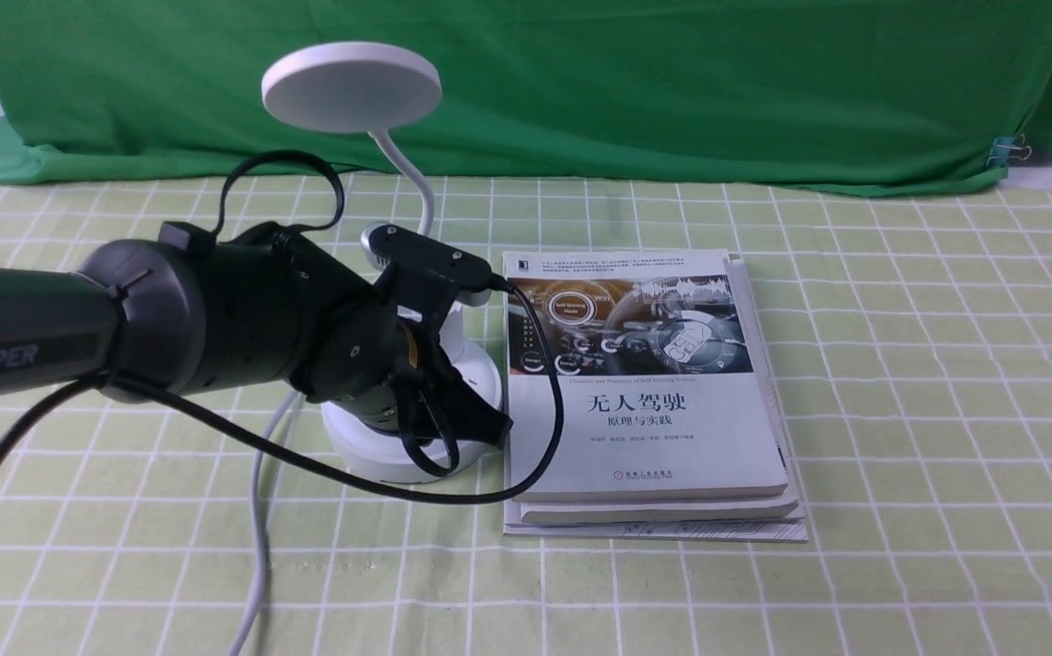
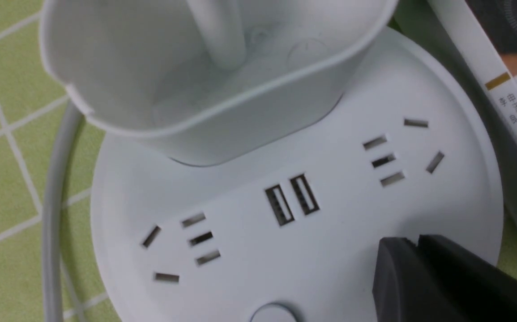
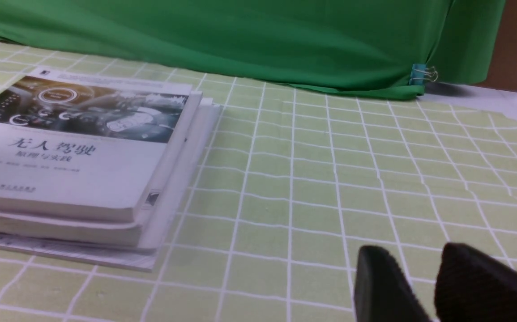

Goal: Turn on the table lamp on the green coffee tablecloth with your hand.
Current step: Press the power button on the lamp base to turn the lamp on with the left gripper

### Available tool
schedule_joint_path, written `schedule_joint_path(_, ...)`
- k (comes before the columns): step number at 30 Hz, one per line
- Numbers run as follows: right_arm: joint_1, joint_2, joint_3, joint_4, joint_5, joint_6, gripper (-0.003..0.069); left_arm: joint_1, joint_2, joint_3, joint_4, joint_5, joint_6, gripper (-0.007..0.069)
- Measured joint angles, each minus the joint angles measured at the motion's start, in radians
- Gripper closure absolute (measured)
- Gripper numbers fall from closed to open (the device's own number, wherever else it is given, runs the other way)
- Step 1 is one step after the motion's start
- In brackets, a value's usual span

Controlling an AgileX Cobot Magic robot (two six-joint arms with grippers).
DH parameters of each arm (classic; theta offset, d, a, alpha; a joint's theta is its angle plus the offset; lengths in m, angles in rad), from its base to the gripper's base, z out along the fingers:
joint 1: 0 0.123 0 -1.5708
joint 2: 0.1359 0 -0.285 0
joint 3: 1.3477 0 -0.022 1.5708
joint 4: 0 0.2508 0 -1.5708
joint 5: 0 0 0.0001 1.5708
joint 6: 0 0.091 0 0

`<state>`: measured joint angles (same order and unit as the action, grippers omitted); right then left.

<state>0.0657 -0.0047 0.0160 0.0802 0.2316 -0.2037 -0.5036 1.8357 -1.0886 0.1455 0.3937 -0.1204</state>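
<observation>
The white table lamp [image 1: 351,87] stands on the green coffee tablecloth [image 1: 899,364], left of centre, and its disc head shows no glow. My hand, the black left arm marked PiPER, reaches over the lamp's round base [image 2: 330,232]. The left gripper [image 1: 496,425] is shut with nothing in it, and its tip [image 2: 415,241] hovers low over the base's edge beside the sockets. A round button [image 2: 274,314] shows at the base's rim, a little apart from the tip. The right gripper [image 3: 415,251] hangs open over bare cloth, out of the front view.
A stack of books [image 1: 644,410] lies right beside the lamp base. The lamp's white cord [image 1: 257,528] trails toward the near edge. A plain dark green backdrop [image 1: 580,82] hangs at the back, held by a clip [image 1: 1004,150].
</observation>
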Motion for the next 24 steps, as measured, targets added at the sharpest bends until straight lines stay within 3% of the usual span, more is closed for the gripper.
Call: schedule_joint_path(24, 0.000, 0.000, 0.000, 0.000, 0.000, 0.000, 0.0414, 0.000, -0.001, 0.008, 0.031, -0.028, -0.034, 0.0606)
